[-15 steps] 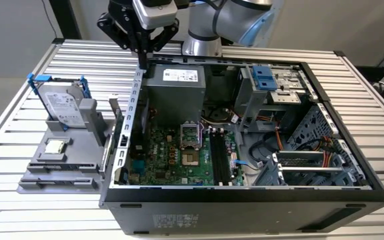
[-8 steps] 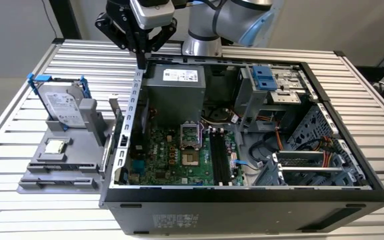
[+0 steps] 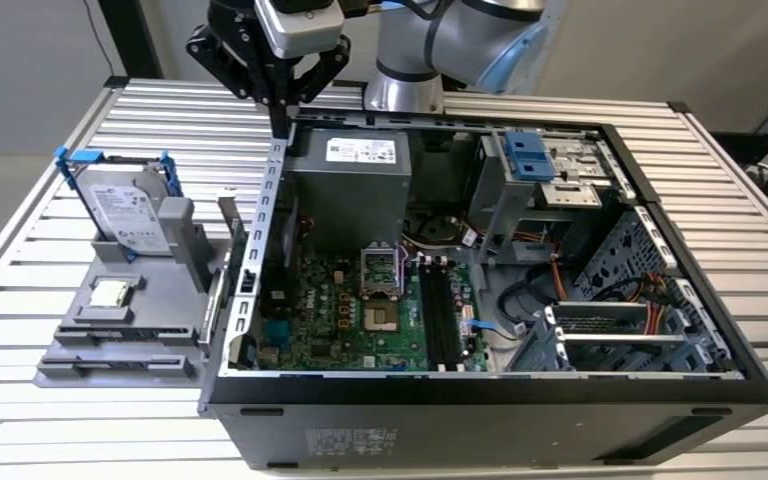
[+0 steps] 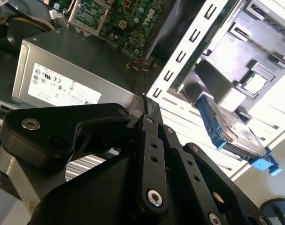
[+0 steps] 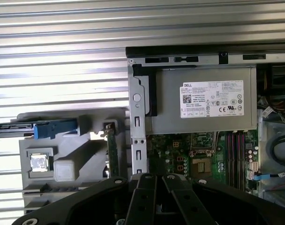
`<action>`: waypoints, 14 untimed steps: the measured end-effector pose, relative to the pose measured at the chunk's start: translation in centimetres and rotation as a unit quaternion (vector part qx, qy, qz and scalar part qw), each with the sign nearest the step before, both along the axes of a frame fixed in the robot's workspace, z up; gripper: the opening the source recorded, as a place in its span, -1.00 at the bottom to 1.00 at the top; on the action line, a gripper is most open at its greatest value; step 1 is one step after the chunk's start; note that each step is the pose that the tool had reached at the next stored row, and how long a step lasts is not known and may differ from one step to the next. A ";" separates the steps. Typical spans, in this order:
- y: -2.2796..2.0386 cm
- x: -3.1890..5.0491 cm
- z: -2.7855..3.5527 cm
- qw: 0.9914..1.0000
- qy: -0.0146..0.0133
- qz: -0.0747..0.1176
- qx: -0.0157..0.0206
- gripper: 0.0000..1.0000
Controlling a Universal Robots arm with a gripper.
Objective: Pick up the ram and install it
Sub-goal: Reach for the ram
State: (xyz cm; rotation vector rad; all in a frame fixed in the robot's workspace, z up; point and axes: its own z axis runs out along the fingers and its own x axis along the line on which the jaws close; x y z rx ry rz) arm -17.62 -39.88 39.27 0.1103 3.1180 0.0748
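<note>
Tool (image 3: pixel 281 122), fingers pinched together on nothing, hangs over the open computer case's (image 3: pixel 491 398) slotted wall, at the end by the power supply (image 3: pixel 347 185). The ram (image 5: pixel 112 151) stands on edge in a grey holder (image 5: pixel 81 145) just outside that wall, long axis square to it, farther from the power supply than the tool.
</note>
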 end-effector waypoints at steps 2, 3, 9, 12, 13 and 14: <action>0.00 -0.06 0.00 1.000 0.000 0.000 0.000 -1.00; 0.00 -0.08 0.00 1.000 0.000 0.000 0.000 -1.00; 0.00 -0.26 0.00 1.000 0.000 0.000 0.000 -1.00; 0.00 -0.39 0.00 1.000 0.000 0.000 0.000 -1.00; 0.00 -0.45 0.00 1.000 0.000 0.000 0.000 -1.00; 0.00 -0.50 0.00 1.000 0.000 0.000 0.000 -1.00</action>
